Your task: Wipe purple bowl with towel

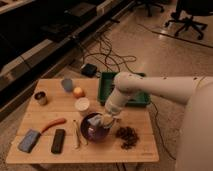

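Note:
The purple bowl point(92, 130) sits on the wooden table point(45, 150) near its front middle, just below the small cream cup point(82, 105). My white arm reaches in from the right, and the gripper point(105, 120) is down at the bowl's right rim. The pale towel point(97, 121) is a small wad just left of the gripper, at the bowl's upper middle. The fingers show below the wrist.
A green tray point(107, 85) stands behind the arm. On the table lie a grey-blue cup point(67, 84), an orange fruit point(78, 92), a tin point(40, 97), a carrot point(52, 124), a blue block point(29, 140), a black bar point(58, 141), a thin stick point(76, 135) and a brown clump point(127, 135).

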Controlling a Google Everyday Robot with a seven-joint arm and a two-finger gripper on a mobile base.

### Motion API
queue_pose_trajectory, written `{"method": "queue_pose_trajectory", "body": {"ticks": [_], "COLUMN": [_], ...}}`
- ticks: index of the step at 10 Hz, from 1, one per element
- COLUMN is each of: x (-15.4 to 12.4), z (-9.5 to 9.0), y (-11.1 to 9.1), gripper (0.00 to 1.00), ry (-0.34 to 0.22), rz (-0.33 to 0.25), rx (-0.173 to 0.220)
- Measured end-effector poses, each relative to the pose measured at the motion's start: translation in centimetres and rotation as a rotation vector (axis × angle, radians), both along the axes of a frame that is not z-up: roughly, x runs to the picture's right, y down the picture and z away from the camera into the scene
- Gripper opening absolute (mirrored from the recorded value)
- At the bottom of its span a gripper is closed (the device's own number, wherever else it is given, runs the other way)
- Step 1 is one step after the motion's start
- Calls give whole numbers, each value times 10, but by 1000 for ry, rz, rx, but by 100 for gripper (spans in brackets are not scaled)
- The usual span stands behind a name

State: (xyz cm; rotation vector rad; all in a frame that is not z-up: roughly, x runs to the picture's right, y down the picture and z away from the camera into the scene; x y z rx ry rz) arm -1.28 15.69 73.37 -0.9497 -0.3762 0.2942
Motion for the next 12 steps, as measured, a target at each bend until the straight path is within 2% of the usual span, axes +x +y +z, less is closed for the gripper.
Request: {"method": "queue_pose_trajectory", "body": {"ticks": [5, 8, 12], "x": [-15, -37, -65], "z": [11, 21, 35], "y": [-14, -19, -18], "gripper": [0, 0, 0], "ry": [-13, -35, -75], "rz": [-11, -34, -65], "rx": [-12, -26, -43]}}
